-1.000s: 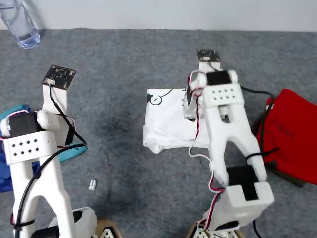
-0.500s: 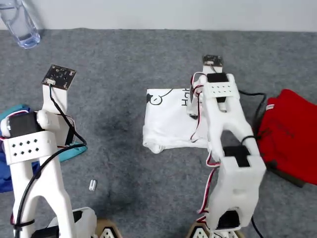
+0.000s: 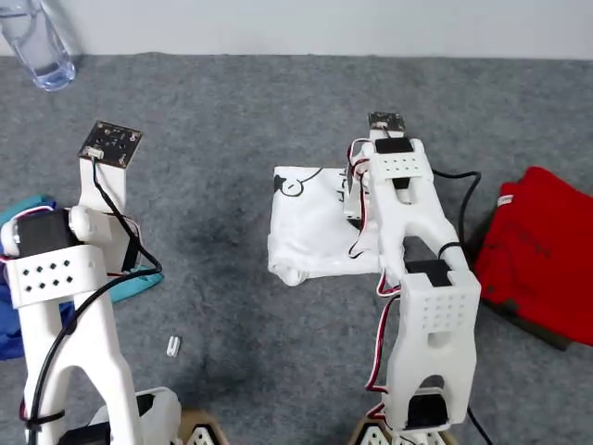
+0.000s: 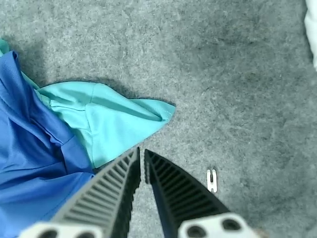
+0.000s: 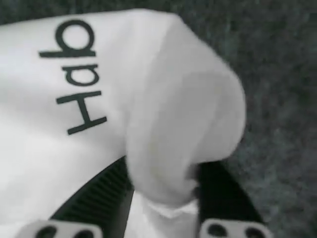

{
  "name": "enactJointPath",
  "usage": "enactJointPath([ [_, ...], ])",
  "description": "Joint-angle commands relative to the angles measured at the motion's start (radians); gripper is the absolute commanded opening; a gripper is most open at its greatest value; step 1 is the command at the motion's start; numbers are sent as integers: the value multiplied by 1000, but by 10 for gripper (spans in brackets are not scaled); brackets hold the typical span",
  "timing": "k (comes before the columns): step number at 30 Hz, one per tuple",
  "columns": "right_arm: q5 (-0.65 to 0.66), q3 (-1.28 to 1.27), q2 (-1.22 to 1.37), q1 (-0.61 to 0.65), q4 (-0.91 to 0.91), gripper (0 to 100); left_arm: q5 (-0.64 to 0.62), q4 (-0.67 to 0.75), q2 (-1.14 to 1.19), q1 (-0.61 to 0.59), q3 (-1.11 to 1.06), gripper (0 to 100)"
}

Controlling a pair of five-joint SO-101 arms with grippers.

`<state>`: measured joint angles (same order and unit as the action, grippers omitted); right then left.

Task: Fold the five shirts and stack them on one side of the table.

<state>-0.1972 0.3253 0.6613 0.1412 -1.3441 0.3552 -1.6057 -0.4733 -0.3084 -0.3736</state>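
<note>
A white shirt (image 3: pixel 310 227) with black print lies partly folded at the table's middle. My right gripper (image 5: pixel 166 191) is closing on a bunched edge of the white shirt (image 5: pixel 163 109), at the shirt's right side under the right arm (image 3: pixel 398 185). A red shirt (image 3: pixel 537 246) lies at the right edge. A blue shirt (image 4: pixel 34 163) and a teal shirt (image 4: pixel 106 116) lie crumpled at the left. My left gripper (image 4: pixel 143 158) hangs shut and empty over the carpet, just beside the teal shirt's corner.
The table is covered in grey carpet (image 3: pixel 213 120). A clear water bottle (image 3: pixel 37 46) stands at the far left corner. A small white clip (image 3: pixel 172 347) lies on the carpet near the left arm's base (image 3: pixel 65 306).
The right arm has drawn back toward its base and its wrist has dropped lower over the white shirt's right edge. The left arm has kept still.
</note>
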Motion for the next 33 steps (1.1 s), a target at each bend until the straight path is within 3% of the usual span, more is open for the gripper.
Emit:
enactJointPath([
  [1,-8,23,-59,21,-101,6,6,9,-28,-6,1,12],
  [6,15,20,-137,22,-223,9,6,9,-28,-6,-19,12],
  [11,184,20,-162,35,-329,9,6,9,-28,-6,-18,12],
  [13,331,20,-160,2,-329,9,6,9,-28,-6,-18,12],
  [18,872,23,-131,-108,-245,9,6,17,-28,-44,-21,12],
  [21,1057,25,-105,-168,-110,8,21,17,-28,-71,-21,12],
  [27,1201,25,-99,-209,170,8,40,17,-28,-95,-16,12],
  [33,1227,25,-94,-174,262,8,40,17,-28,-95,-16,12],
])
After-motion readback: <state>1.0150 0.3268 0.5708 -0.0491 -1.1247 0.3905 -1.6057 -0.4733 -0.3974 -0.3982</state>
